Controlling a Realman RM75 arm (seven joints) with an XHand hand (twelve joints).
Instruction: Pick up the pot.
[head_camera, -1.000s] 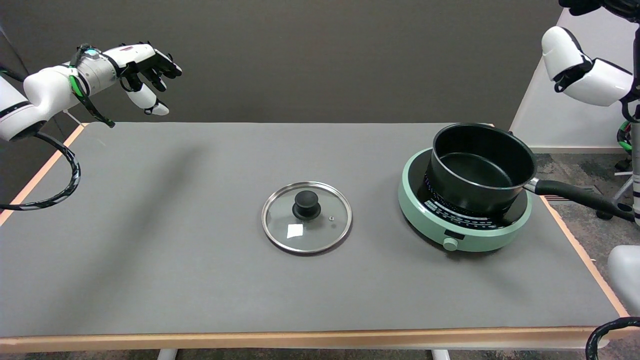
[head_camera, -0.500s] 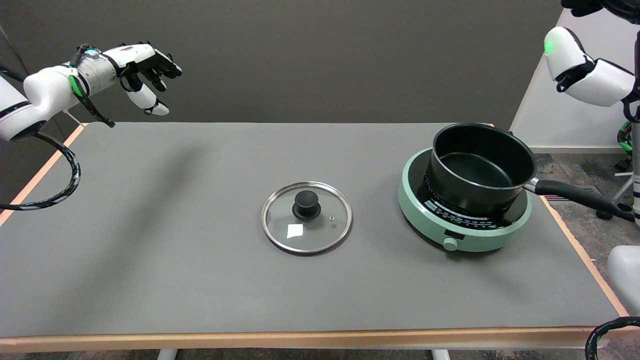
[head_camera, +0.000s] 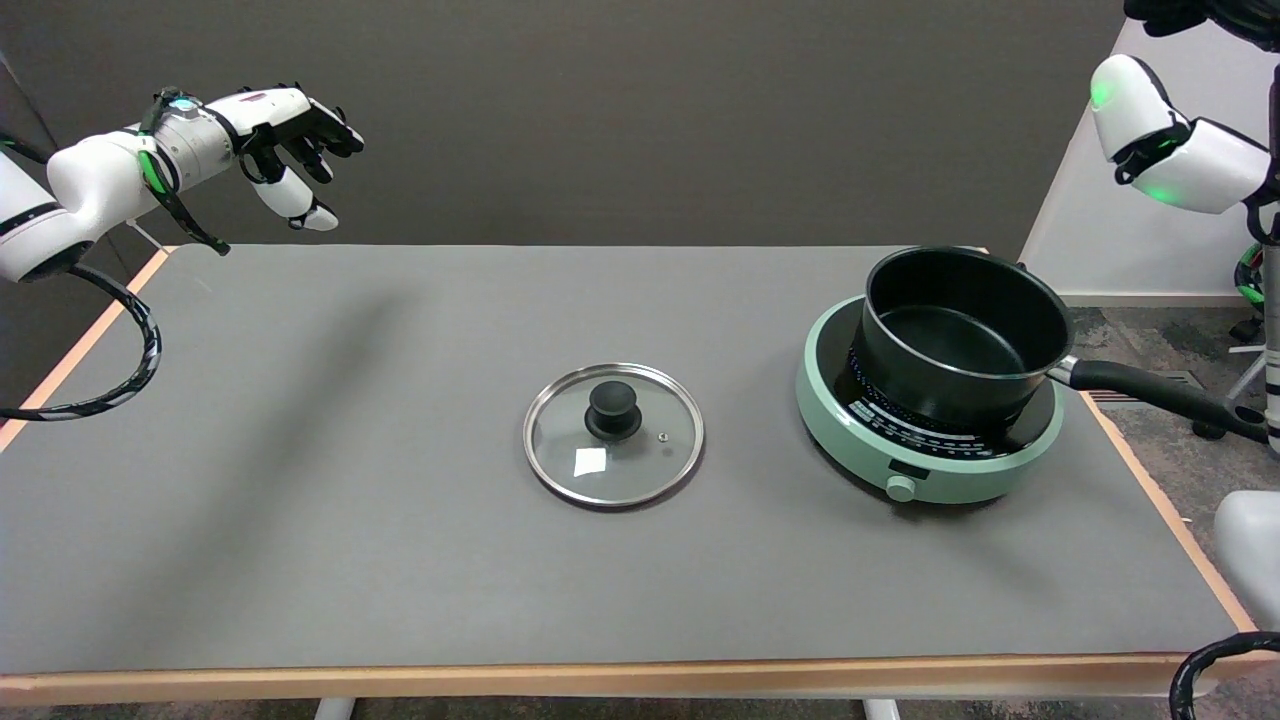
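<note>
The black pot (head_camera: 960, 335) stands upright and empty on the round green hotplate (head_camera: 925, 480) at the table's right side. Its long black handle (head_camera: 1160, 392) sticks out to the right, past the table edge. White segments of my right arm (head_camera: 1175, 140) hang in the air at the upper right, well above and behind the pot, with green lights on them. A dark shape (head_camera: 1165, 12) cut off by the top edge looks like part of my right hand; how its fingers lie is hidden. Nothing touches the pot.
A glass lid with a black knob (head_camera: 613, 433) lies flat mid-table, left of the hotplate. The idle left hand (head_camera: 290, 150) hangs above the far left corner. The table's right edge (head_camera: 1160, 510) runs close to the hotplate.
Green lights have come on along the right arm's segments at the upper right, and the arm has shifted very slightly. Pot, lid and hotplate have not moved.
</note>
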